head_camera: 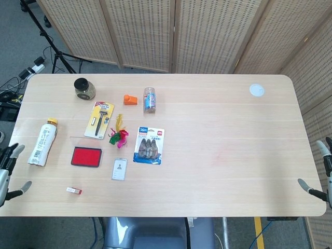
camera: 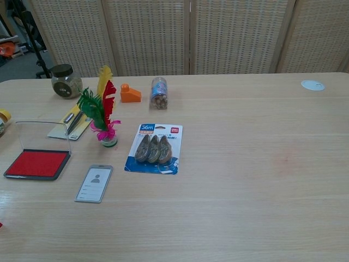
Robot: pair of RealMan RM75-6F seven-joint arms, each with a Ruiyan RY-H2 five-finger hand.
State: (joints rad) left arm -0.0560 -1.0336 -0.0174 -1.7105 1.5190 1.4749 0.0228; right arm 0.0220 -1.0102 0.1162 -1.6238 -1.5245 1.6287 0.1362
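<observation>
Left hand [head_camera: 9,171], released, fingers spread, beside the squeeze bottle [head_camera: 42,142] lying at the table [head_camera: 218,171] edge; right hand [head_camera: 322,174] likewise empty; risk: a careless sweep rolls the bottle off.

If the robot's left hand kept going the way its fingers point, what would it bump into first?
Probably the yellow-capped bottle. The left hand, open at the table's edge, points up and slightly right toward it, though height is hard to judge.
</observation>
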